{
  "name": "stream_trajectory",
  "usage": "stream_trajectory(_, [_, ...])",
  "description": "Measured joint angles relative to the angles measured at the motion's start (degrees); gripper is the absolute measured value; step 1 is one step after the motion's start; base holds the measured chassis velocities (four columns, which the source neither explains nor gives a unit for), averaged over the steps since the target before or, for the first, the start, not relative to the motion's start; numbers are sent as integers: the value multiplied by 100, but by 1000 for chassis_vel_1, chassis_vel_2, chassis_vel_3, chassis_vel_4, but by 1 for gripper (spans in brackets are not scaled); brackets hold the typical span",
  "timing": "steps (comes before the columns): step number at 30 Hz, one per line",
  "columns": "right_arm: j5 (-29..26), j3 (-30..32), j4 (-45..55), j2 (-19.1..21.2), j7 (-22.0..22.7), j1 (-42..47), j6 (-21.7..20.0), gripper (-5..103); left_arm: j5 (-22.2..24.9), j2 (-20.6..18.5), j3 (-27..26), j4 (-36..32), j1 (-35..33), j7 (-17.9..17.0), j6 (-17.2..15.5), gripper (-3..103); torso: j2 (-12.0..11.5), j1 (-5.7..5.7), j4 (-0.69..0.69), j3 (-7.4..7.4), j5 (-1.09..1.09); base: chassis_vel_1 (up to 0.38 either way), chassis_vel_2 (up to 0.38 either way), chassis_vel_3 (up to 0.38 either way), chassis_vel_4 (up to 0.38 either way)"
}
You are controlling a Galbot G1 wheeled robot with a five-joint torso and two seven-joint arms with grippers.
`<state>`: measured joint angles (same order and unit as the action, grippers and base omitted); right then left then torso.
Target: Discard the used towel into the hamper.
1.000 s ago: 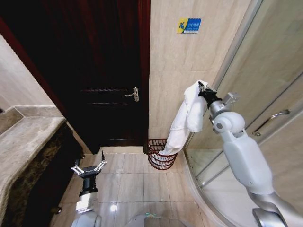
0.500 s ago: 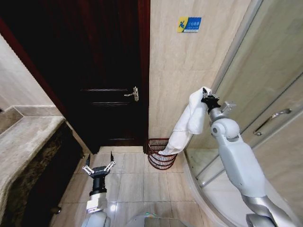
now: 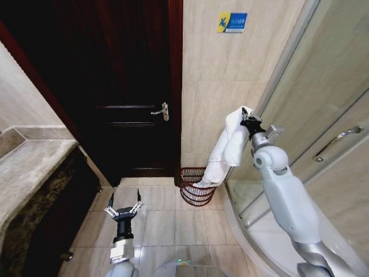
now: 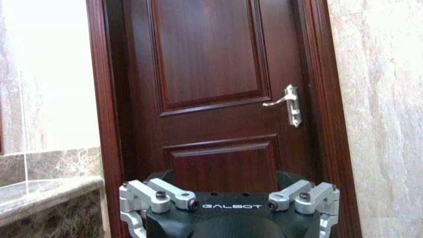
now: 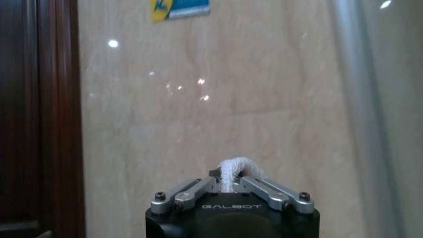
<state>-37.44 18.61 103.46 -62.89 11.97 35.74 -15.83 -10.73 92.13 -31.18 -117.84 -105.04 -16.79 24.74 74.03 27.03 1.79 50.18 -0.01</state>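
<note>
The right pincer (image 3: pixel 246 120) grasps the soft, light towel (image 3: pixel 225 151) by its top; its limp tail hangs into the hamper (image 3: pixel 193 193). Left pincer (image 3: pixel 123 209) is released, low.

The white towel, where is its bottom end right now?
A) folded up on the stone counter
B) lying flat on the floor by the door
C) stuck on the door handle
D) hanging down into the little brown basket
D. The right gripper pinches the top of the towel up by the wall, and its lower end drops past the rim of the hamper on the floor.
</note>
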Motion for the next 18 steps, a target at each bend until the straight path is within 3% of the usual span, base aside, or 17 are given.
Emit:
stream_trajectory(7, [-334, -488, -271, -220, 210, -546, -132, 2, -57, 0, 57, 33, -32, -10, 22, 100, -228, -102, 1, -124, -1, 0, 0, 0, 0])
stream_trajectory(18, [-131, -513, -400, -357, 173, -563, -176, 2, -156, 0, 37, 1, -95, -11, 31, 100, -555, -252, -1, -303, 0, 0, 0, 0, 0])
